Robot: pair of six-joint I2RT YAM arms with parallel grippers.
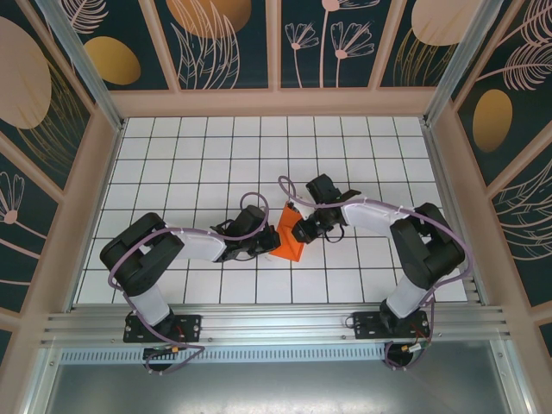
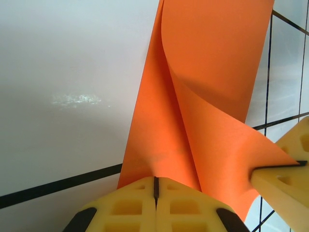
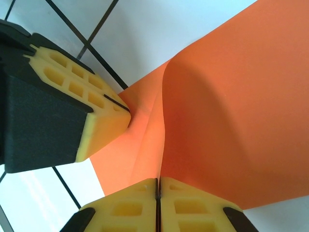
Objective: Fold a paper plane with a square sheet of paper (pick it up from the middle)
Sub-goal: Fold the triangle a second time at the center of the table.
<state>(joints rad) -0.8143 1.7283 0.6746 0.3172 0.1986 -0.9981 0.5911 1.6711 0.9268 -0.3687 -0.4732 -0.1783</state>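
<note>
White gridded tabletop [image 1: 190, 147], top view: the square sheet of paper [image 1: 289, 235] sits mid-grid between left tool [image 1: 268, 247] and right tool [image 1: 304, 228]. Left wrist view: the left tool's fingers, pressed together, pinch the curled sheet's edge. Right wrist view: the right tool likewise pinches another edge.

Bright, even overhead light on the white tiled table [image 1: 362, 138], faint glare patch on the table in the left wrist view, orange paper [image 2: 212, 72] shaded darker inside its curl, nearest yellow fingers [image 3: 130, 203] slightly blurred
</note>
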